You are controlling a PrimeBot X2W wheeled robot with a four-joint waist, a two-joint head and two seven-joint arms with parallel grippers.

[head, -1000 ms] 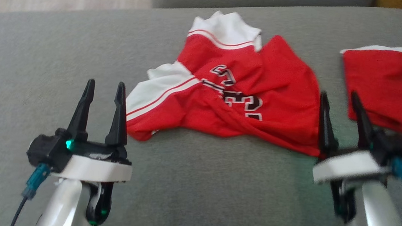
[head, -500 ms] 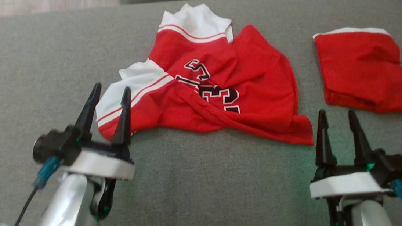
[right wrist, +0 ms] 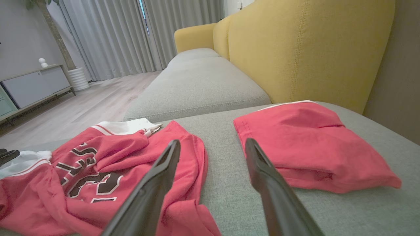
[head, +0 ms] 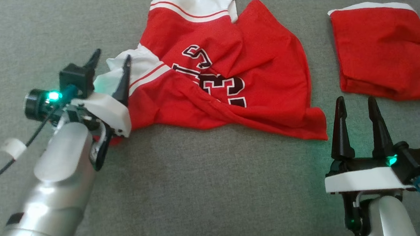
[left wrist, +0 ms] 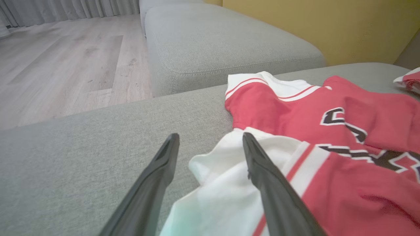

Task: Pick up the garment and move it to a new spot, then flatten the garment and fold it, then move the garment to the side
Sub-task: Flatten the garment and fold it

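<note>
Head view: the crumpled red-and-white jersey (head: 238,59) lies at upper centre on the grey cushion (head: 204,179). The left gripper (head: 112,55), spread wide and empty, reaches farther over the white sleeve (head: 144,63) than half a second ago. The right gripper (head: 356,100) hovers at lower right, equally wide, below a folded red garment (head: 382,49).

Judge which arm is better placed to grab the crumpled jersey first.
Left, probably. The left gripper is open, with the white sleeve of the jersey between its fingers. The right gripper, also open, stands over bare cushion beside the hem.
</note>
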